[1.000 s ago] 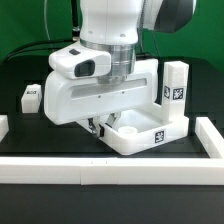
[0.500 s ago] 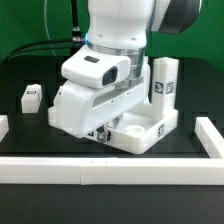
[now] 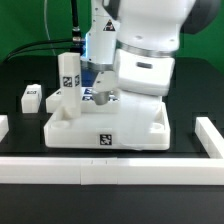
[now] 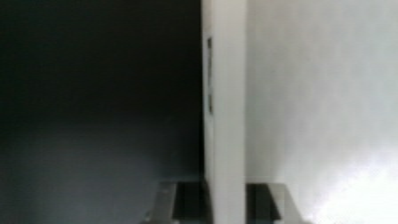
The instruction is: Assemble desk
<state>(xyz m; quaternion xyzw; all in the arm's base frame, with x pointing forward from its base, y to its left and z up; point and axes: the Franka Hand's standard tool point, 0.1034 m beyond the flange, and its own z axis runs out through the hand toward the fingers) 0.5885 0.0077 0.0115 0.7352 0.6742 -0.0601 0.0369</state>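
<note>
The white tray-like tabletop (image 3: 140, 138) lies in the middle of the black table. One square white leg (image 3: 68, 82) stands upright in its corner socket at the far side, on the exterior view's left. A second leg (image 3: 30, 96) lies loose on the table further to the exterior view's left. My gripper (image 3: 100, 97) reaches down at the tabletop's rim. In the wrist view the thin white rim (image 4: 226, 100) runs between my two dark fingers (image 4: 185, 205), and the gripper (image 4: 226, 205) is shut on it. A third leg shows partly behind the tabletop's left end.
Low white border rails run along the front (image 3: 110, 170), the exterior view's right (image 3: 210, 135) and left (image 3: 3, 125). The arm's bulky white wrist (image 3: 145, 70) hides the tabletop's far right part. A green backdrop stands behind.
The tabletop has turned on the table with my gripper on it. A standing leg now shows on the exterior view's left instead of its right. The arm's wrist has rotated with it.
</note>
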